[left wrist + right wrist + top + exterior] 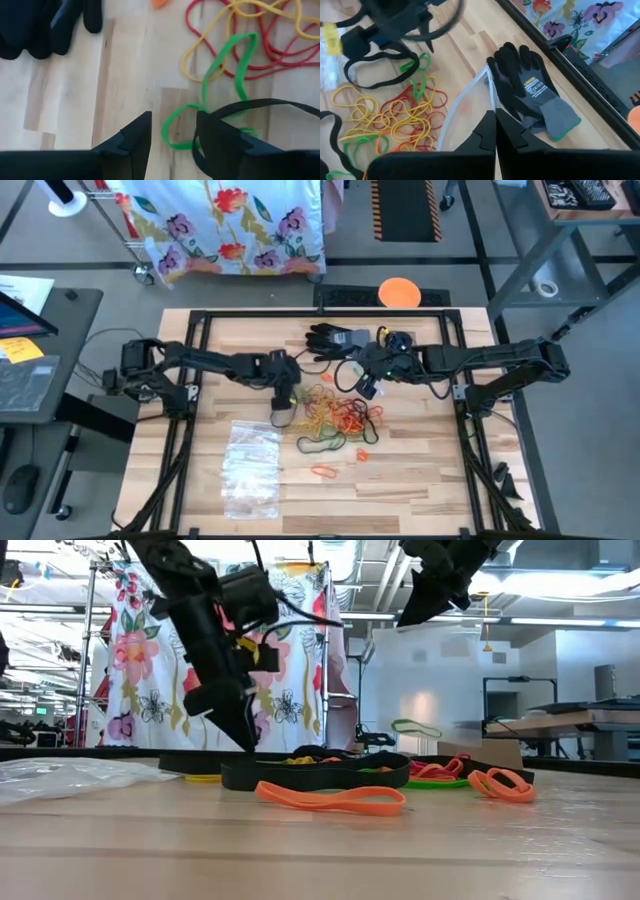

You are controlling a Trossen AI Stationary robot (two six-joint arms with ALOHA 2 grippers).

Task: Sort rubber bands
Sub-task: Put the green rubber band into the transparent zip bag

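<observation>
Layout around the left gripper (281,417)

The rubber bands (338,418) lie just to its right; the clear bags (250,463) lie before it; the glove (336,338) lies behind, to the right.

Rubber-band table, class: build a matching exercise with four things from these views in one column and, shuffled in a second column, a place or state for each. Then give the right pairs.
Column one:
1. left gripper
2. right gripper
3. black glove
4. clear plastic bags

Column two:
A. lies at the table's far edge, beyond the rubber bands
B. fingers shut, raised above the table
C. lie on the near left part of the table
D. fingers apart, low over a green rubber band

Pairs: 1-D, 2-B, 3-A, 4-C
</observation>
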